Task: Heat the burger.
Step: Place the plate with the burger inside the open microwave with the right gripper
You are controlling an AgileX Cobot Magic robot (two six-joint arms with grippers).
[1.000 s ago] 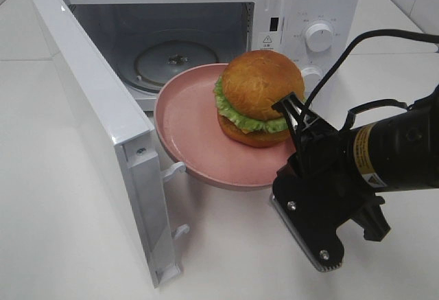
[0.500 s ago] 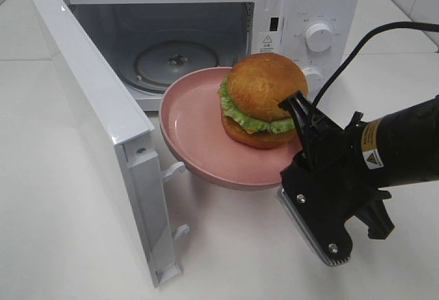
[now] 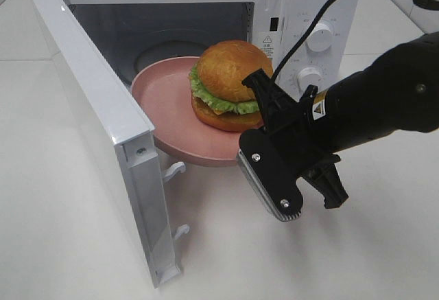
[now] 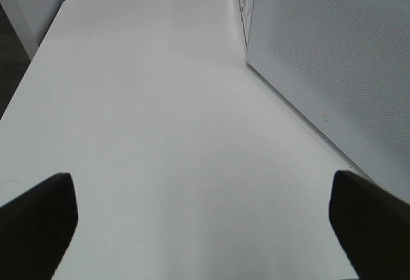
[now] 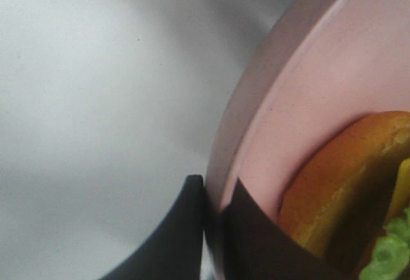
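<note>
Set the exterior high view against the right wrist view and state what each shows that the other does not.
Only the exterior high view: the microwave, its open door and the knobs. Only the right wrist view: the close pinch of the right gripper on the plate at its rim. Both: the pink plate, the gripper and the burger, whole from above, only an edge at the wrist.

The exterior high camera looks steeply down on the open microwave (image 3: 302,12), the left wrist camera faces low along the table (image 4: 160,132) beside its door (image 4: 333,68), and the right wrist camera, very close, shares the pink plate (image 5: 307,100) and burger (image 5: 333,177) with the high view.
</note>
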